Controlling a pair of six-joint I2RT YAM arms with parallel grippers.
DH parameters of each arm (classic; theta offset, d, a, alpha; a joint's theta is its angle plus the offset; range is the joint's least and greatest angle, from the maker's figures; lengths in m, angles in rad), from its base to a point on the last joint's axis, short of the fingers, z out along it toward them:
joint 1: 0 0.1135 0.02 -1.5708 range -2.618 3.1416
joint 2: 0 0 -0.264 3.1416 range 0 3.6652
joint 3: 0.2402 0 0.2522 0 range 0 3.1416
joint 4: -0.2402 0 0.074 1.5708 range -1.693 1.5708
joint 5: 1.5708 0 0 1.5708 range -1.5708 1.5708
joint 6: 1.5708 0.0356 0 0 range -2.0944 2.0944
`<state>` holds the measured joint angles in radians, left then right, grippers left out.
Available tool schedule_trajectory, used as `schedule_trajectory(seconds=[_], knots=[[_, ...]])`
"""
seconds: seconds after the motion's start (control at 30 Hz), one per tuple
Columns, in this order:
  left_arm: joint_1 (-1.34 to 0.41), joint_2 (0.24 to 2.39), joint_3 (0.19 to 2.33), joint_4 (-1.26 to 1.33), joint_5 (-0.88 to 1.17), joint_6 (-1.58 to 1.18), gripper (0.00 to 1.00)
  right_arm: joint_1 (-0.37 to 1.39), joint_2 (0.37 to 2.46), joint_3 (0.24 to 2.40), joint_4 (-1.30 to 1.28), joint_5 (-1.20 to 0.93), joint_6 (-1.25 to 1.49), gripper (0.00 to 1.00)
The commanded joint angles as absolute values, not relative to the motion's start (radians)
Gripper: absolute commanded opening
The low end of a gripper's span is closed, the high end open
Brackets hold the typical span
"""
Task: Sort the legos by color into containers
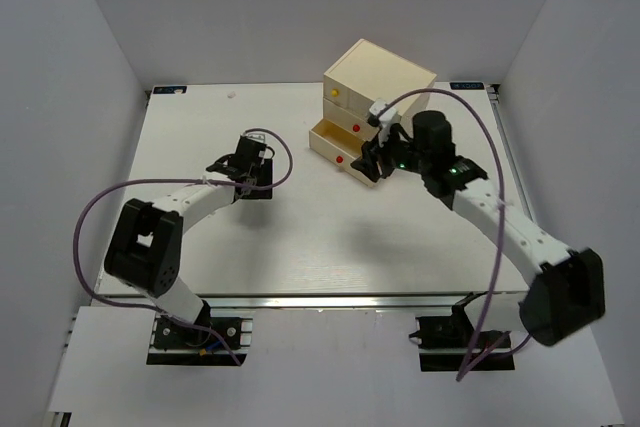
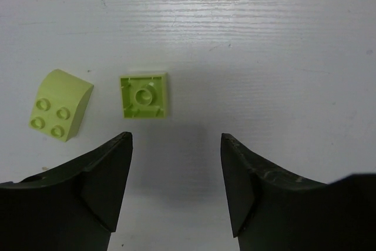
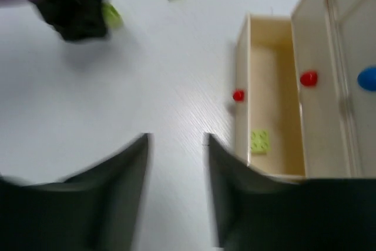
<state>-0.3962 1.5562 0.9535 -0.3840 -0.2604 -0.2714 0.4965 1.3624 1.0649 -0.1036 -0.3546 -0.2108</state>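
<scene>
Sorting lime legos: one lego (image 3: 259, 141) in open drawer (image 3: 270, 74). Hovering with left gripper (image 2: 174, 140) spread, empty, near flipped lego (image 2: 143, 96); right gripper (image 3: 176, 139) spread beside drawer. Next: centre over flipped lego, lower, pinch.

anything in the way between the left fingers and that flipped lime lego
Nothing visible. The flipped lime lego lies studs-down on bare table, just ahead of the open left fingers. The sloped lime lego sits off to one side of it, apart and outside the path.
</scene>
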Motion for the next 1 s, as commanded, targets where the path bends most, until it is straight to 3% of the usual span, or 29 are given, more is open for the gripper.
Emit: schedule_trajectory(seconds=[0.0,0.03,0.1,0.3,0.43,0.53,0.67,0.77,0.83,0.93,0.97], knots=[[-0.374,1.612,1.008,-0.385,-0.247,-0.270,0.72,0.472,1.208,1.037,-0.037,-0.610,-0.241,0.59],[-0.374,1.620,1.011,-0.384,-0.253,-0.270,0.73,0.460,1.178,1.016,-0.025,-0.629,-0.242,0.69],[-0.364,1.628,1.020,-0.377,-0.270,-0.268,0.77,0.445,1.109,0.939,0.038,-0.679,-0.239,0.78],[-0.364,1.715,1.083,-0.388,-0.296,-0.279,0.80,0.385,1.089,0.910,0.043,-0.759,-0.206,0.78],[-0.354,1.747,1.094,-0.384,-0.285,-0.279,0.75,0.348,1.072,0.899,0.061,-0.782,-0.180,0.78],[-0.354,1.759,1.103,-0.391,-0.281,-0.273,0.62,0.324,1.066,0.891,0.072,-0.798,-0.164,0.77],[-0.345,1.766,1.104,-0.388,-0.273,-0.267,0.59,0.287,1.061,0.884,0.094,-0.833,-0.140,0.76],[-0.345,1.756,1.111,-0.388,-0.255,-0.267,0.45,0.265,1.054,0.874,0.110,-0.853,-0.123,0.75],[-0.345,1.733,1.114,-0.380,-0.233,-0.268,0.30,0.250,1.052,0.870,0.120,-0.861,-0.117,0.74],[-0.368,1.689,1.132,-0.351,-0.138,-0.244,0.17,0.226,1.042,0.859,0.135,-0.867,-0.107,0.64],[-0.368,1.672,1.143,-0.339,-0.033,-0.209,0.14,0.219,1.039,0.859,0.140,-0.865,-0.097,0.45]])
